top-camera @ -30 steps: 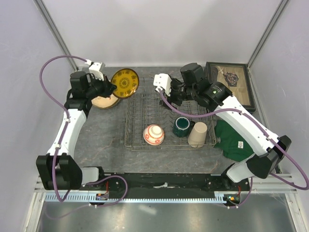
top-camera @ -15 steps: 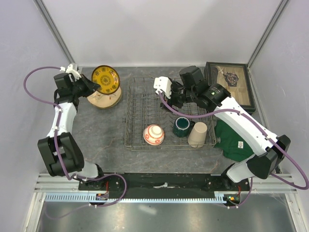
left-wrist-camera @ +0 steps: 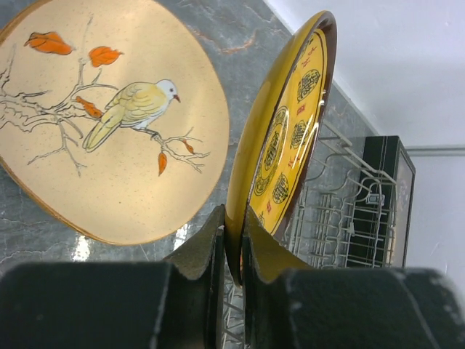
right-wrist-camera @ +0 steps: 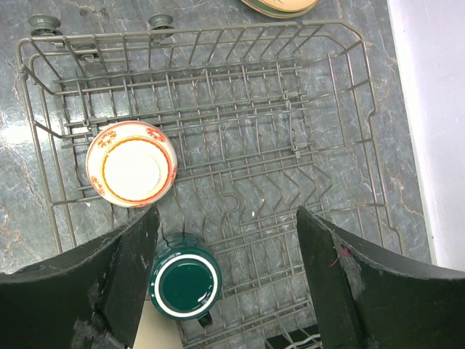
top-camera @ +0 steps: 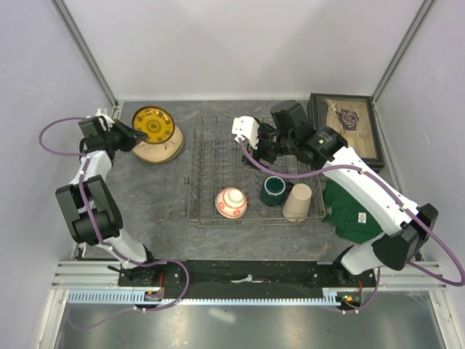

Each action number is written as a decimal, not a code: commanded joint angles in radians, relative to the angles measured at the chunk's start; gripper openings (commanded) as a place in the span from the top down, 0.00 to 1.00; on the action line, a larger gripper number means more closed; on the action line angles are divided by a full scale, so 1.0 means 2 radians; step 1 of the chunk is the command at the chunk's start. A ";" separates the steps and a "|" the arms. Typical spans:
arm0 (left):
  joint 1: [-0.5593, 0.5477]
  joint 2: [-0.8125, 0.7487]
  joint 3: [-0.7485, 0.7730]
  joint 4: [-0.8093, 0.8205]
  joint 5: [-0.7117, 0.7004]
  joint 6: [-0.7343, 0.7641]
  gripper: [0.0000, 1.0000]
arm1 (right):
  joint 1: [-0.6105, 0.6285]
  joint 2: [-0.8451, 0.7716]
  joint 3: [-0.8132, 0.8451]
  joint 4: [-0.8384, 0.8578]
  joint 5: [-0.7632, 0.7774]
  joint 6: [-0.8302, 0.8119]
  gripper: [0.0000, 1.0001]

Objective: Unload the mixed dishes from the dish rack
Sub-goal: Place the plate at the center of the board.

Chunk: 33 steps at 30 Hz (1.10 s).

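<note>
My left gripper (top-camera: 133, 134) is shut on the rim of the gold-brown patterned plate (top-camera: 152, 123) and holds it on edge above a pale plate with a painted bird (top-camera: 160, 150) lying on the table left of the dish rack (top-camera: 211, 156). In the left wrist view the fingers (left-wrist-camera: 207, 243) pinch the gold plate (left-wrist-camera: 283, 138) beside the pale plate (left-wrist-camera: 109, 116). My right gripper (top-camera: 263, 145) is open and empty above the rack's far side. The rack holds the red-and-white bowl (top-camera: 231, 202), the dark green mug (top-camera: 275, 190) and the beige tumbler (top-camera: 297, 202). The right wrist view shows the bowl (right-wrist-camera: 131, 163) and mug (right-wrist-camera: 184, 284) below the open gripper (right-wrist-camera: 227, 227).
A dark glass-lidded box (top-camera: 347, 123) stands at the far right, right of the rack. A folded green cloth (top-camera: 356, 211) lies right of the rack under the right arm. Grey walls close in the table on the left, back and right.
My left arm has swung left with the gold plate, from the rack's far left corner to above the pale plate. The right arm has barely moved.
</note>
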 commanded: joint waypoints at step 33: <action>0.009 0.164 0.080 -0.016 0.009 -0.034 0.92 | 0.001 -0.003 -0.022 0.015 0.027 -0.009 0.16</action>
